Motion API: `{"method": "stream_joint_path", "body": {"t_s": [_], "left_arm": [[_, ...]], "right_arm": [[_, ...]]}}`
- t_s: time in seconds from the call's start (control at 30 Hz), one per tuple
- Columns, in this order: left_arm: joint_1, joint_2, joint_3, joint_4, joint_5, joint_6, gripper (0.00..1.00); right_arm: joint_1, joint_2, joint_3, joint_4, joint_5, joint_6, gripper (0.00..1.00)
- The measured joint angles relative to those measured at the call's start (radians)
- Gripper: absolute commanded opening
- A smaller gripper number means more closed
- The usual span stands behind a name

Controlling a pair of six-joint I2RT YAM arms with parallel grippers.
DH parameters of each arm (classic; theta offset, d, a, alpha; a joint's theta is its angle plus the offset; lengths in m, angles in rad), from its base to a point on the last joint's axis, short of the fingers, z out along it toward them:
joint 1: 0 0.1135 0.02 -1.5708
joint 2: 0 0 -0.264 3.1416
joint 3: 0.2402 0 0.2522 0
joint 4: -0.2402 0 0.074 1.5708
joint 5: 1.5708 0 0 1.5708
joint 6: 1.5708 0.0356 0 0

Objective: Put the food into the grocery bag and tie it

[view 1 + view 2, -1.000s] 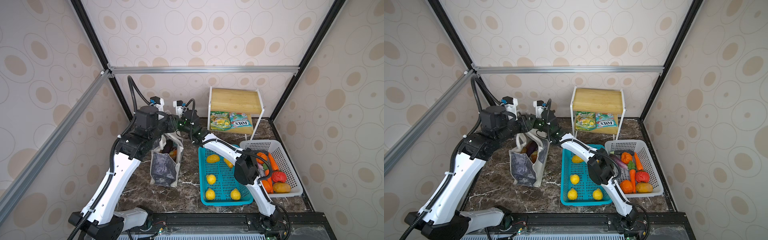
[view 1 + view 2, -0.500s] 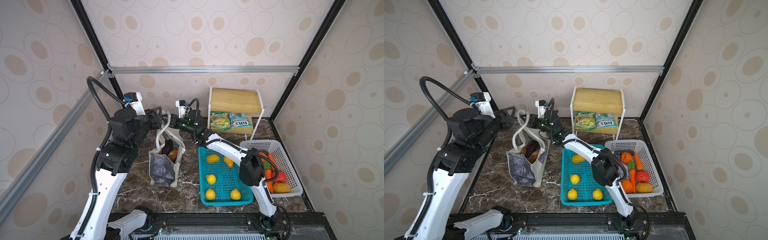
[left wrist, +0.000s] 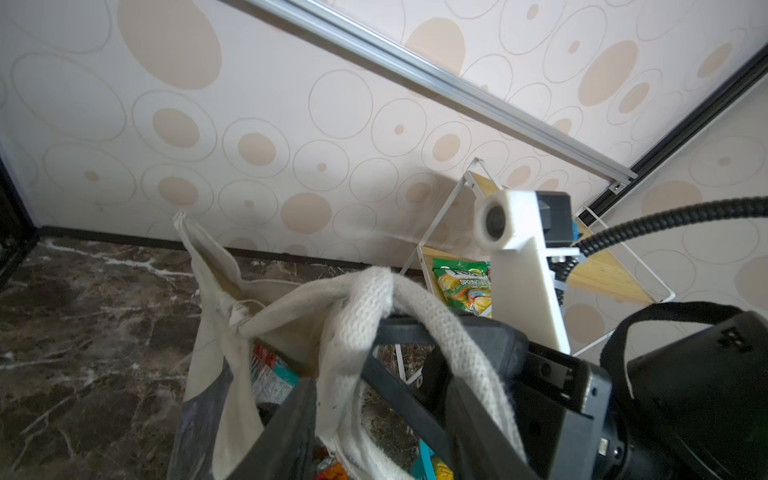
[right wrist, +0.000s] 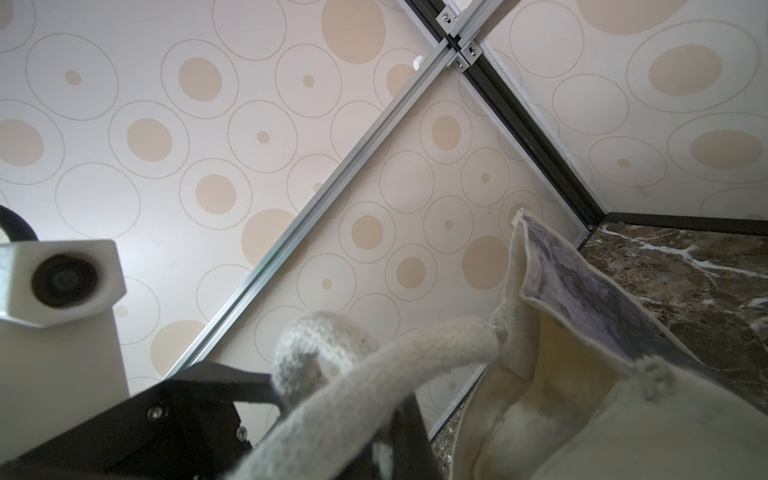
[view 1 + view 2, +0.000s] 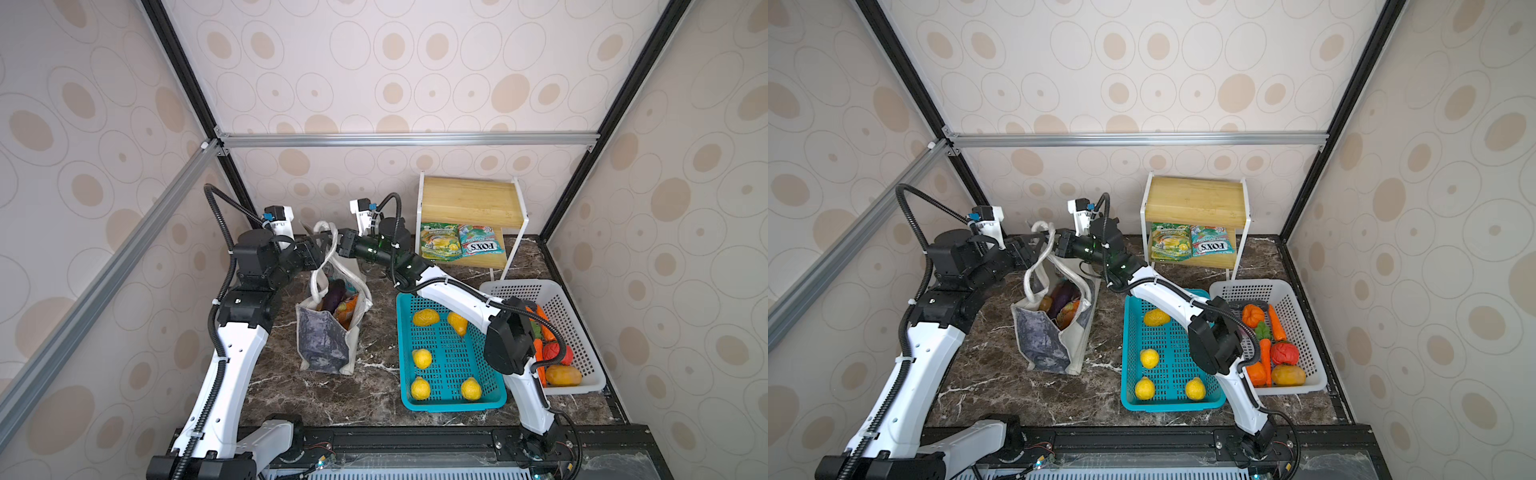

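The grocery bag stands open on the marble table, left of centre. Inside it lies food: a purple eggplant, orange pieces and a teal packet. Its white strap handles are pulled up above the mouth. My right gripper is shut on a strap and holds it high. Facing it from the left, my left gripper has its jaws apart around a strap, which touches one finger.
A teal basket with several yellow lemons sits right of the bag. Beyond it stands a white basket of carrots and other vegetables. A wooden shelf at the back holds two snack packets. Wall and frame post stand close behind the grippers.
The left arm drew back to the left from over the bag, and its jaws narrowed around a strap. The right gripper lifted the handles higher.
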Motion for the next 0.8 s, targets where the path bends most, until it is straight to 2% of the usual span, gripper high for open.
{"method": "stream_joint_path", "body": {"t_s": [0.17, 0.23, 0.33, 0.53, 0.67, 0.73, 0.8], "left_arm": [[0.005, 0.013, -0.023, 0.060, 0.020, 0.017, 0.16], [0.008, 0.016, -0.027, 0.071, 0.023, 0.024, 0.16], [0.012, 0.018, -0.034, 0.086, 0.031, 0.029, 0.27], [0.018, 0.023, -0.058, 0.117, 0.054, 0.042, 0.20], [0.022, 0.024, -0.084, 0.143, 0.061, 0.049, 0.27], [0.022, 0.031, -0.088, 0.151, 0.069, 0.049, 0.25], [0.022, 0.047, -0.087, 0.158, 0.074, 0.050, 0.18]], "right_arm": [[-0.009, -0.007, -0.006, -0.002, -0.008, -0.001, 0.00], [-0.012, -0.011, -0.010, -0.003, -0.013, -0.002, 0.00], [-0.013, -0.013, -0.012, -0.006, -0.015, -0.003, 0.00], [-0.015, -0.013, -0.012, -0.012, -0.020, -0.003, 0.00], [-0.016, -0.013, -0.012, -0.021, -0.033, -0.003, 0.00], [-0.015, -0.013, -0.012, -0.020, -0.049, -0.003, 0.00], [-0.015, -0.013, -0.012, -0.019, -0.060, -0.004, 0.00]]}}
